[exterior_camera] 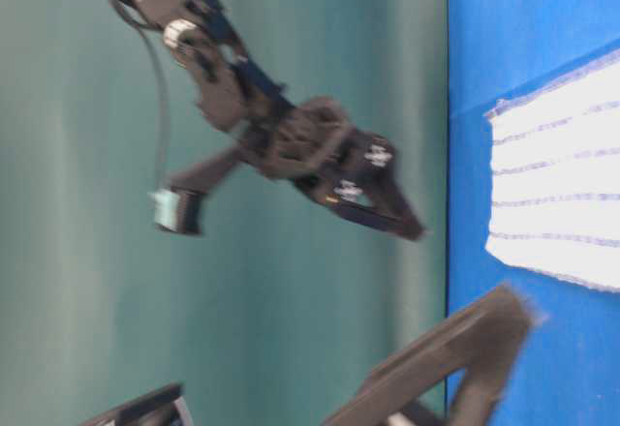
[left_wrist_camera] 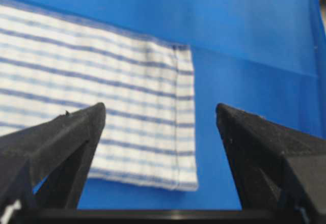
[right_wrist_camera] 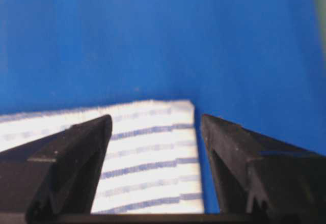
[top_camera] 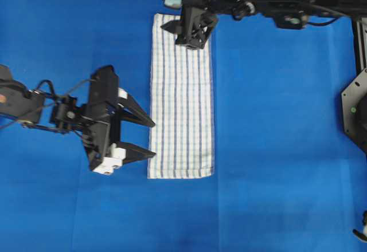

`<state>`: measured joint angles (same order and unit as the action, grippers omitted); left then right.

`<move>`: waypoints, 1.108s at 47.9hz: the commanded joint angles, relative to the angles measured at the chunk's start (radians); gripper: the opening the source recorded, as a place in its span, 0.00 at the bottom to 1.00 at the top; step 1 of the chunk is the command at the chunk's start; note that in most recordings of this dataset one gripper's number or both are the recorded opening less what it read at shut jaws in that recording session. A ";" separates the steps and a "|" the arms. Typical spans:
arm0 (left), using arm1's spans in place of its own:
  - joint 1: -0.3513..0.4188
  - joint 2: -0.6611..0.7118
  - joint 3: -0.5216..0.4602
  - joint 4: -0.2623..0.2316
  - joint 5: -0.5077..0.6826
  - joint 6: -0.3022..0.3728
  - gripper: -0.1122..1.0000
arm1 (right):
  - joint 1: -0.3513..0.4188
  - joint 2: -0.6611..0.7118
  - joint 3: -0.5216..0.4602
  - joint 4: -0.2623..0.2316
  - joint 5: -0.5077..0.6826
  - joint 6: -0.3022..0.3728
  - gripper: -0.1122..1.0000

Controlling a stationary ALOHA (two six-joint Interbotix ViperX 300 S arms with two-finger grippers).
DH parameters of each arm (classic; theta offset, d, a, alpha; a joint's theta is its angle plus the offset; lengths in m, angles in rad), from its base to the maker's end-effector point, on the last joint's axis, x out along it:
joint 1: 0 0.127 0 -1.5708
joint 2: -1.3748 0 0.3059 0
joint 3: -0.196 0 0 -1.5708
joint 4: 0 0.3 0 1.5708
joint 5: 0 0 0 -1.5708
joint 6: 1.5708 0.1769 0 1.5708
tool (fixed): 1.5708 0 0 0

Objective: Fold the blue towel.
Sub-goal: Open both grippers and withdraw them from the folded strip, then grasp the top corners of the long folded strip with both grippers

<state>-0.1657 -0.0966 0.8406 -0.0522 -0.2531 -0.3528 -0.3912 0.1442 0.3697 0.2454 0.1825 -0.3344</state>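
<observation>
Both hands stand released: left hand (top_camera: 150, 138) beside the striped towel (top_camera: 182, 100), right hand (top_camera: 192, 34) above its far end. The towel lies folded into a strip; the next fold requires gripping both end corners.

A: Where is the left arm?

B: It reaches in from the left edge of the overhead view, forearm nearly level. Its black left gripper (top_camera: 150, 138) points to the right, with the two tapered black fingers (top_camera: 137, 113) spread wide apart and nothing between them.

A: Does the wrist camera agree?

B: Yes, the left gripper (left_wrist_camera: 160, 114) shows a broad gap there, both fingers bare.

A: And the right arm?

B: It stretches across the top from the right side, wrist bent downward. The black right gripper (top_camera: 192, 39) hangs near the top middle. In its own camera the right gripper (right_wrist_camera: 156, 119) stands wide open, holding nothing.
</observation>
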 commanded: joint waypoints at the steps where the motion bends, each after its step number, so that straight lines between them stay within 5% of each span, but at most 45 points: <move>1: 0.018 -0.075 0.011 0.005 0.025 0.012 0.86 | 0.002 -0.097 0.018 -0.012 0.006 0.002 0.96; 28: 0.198 -0.347 0.140 0.006 0.043 0.140 0.85 | 0.021 -0.492 0.354 -0.009 -0.014 0.020 0.96; 42: 0.255 -0.285 0.100 0.006 0.043 0.164 0.85 | 0.044 -0.503 0.387 0.009 -0.037 0.020 0.96; 53: 0.411 -0.195 0.031 0.008 0.075 0.261 0.85 | -0.029 -0.433 0.371 0.003 -0.094 0.018 0.96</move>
<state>0.1917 -0.3145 0.9158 -0.0476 -0.1810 -0.1104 -0.3881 -0.3022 0.7655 0.2500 0.1135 -0.3160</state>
